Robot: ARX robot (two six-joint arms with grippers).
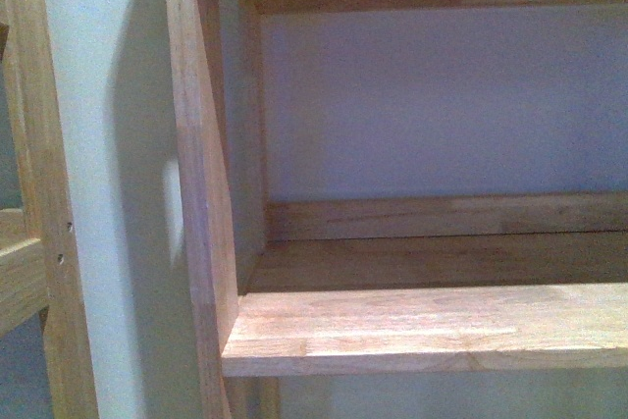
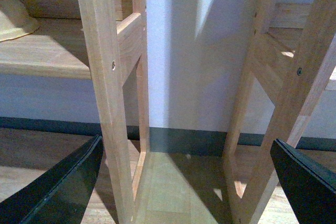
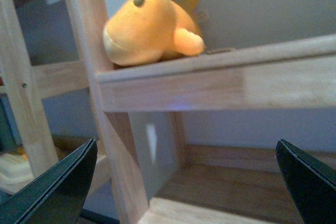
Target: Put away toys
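On the wooden shelf, one orange plush toy, both grippers empty.

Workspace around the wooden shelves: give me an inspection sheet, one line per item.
Surface: wooden shelf board fills the front view, with nothing on the part shown.
Job's things: orange-yellow plush toy lies on a shelf board by the upright, in the right wrist view.
Clutter: a pale rounded object on a shelf in the left wrist view; what it is cannot be told.
Grippers: left gripper open and holding nothing; right gripper open and holding nothing.
Cables: nothing seen.
Surroundings: pale wall behind the shelves, dark skirting, wooden floor.
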